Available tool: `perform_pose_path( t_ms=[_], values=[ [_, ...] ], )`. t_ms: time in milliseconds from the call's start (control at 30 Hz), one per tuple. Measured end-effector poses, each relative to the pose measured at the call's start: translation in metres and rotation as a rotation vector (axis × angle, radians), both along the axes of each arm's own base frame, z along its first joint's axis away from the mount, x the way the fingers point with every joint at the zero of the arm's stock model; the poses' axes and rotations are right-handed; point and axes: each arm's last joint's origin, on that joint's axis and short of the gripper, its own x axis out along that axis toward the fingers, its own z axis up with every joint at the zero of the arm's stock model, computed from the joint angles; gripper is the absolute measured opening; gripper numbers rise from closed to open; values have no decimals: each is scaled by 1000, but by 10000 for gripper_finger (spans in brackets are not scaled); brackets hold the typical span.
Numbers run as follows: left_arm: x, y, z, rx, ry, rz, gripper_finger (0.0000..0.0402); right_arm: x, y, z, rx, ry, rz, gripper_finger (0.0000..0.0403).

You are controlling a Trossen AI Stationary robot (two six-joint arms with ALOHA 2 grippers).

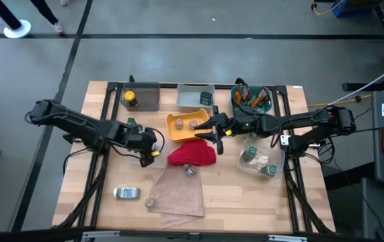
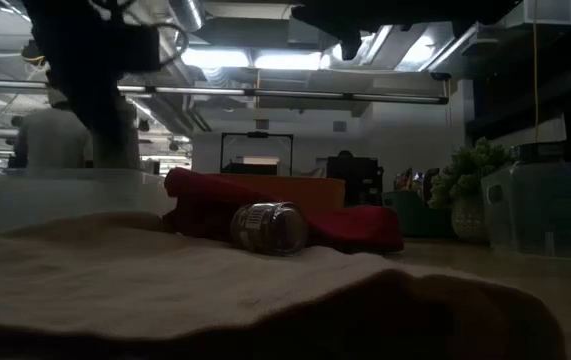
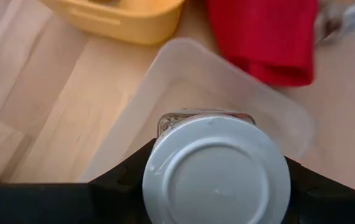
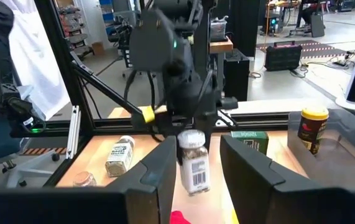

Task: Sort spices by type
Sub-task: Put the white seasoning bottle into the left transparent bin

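My left gripper (image 1: 152, 152) is shut on a silver-capped clear spice jar (image 3: 217, 174), held over a clear plastic tub (image 3: 165, 74) beside the red cloth (image 1: 192, 154). In the right wrist view that jar (image 4: 194, 165) hangs under the left gripper. My right gripper (image 1: 206, 131) stands open and level above the yellow bin (image 1: 178, 128), with nothing between its fingers. Another silver-capped jar (image 2: 270, 228) lies on its side on the tan cloth (image 1: 178, 191), against the red cloth. One more jar (image 1: 126, 193) lies on the table at the near left. My left gripper pinches the jar at its cap end (image 3: 153, 177) between its two fingers (image 3: 118, 183), one on each side. The fingers slant down from the table's left. The jar is lifted clear and hangs below them, cap uppermost, label end (image 4: 196, 180) down.
A grey bin (image 1: 152, 97) holds a yellow-capped brown bottle (image 1: 130, 99). A grey tray (image 1: 193, 96) and a teal bowl (image 1: 264, 104) with sachets stand at the far edge. A clear tub (image 1: 276, 156) holds green-lidded jars at the right. A green plant (image 2: 470, 180) shows in the low view.
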Motion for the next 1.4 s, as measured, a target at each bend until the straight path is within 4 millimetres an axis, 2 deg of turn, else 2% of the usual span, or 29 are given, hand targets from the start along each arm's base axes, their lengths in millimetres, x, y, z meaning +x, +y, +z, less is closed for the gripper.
perform_pose_path(
  t_ms=[333, 533, 800, 1033, 1400],
  values=[
    [15, -3, -27, 14, 129, 27, 198, 0, 0, -1, 1, 11, -1, 127],
    [16, -3, -30, -11, 133, 93, 210, 0, 0, -1, 1, 11, -1, 127],
    [16, -3, -30, -31, 140, 82, 242, 0, 0, -1, 1, 11, -1, 127],
    [17, 2, -19, -158, 221, 12, 242, 0, 0, -1, 1, 11, -1, 127],
    [7, 19, 0, -152, 378, 85, 242, 0, 0, -3, 2, 31, -1, 127]
  ],
)
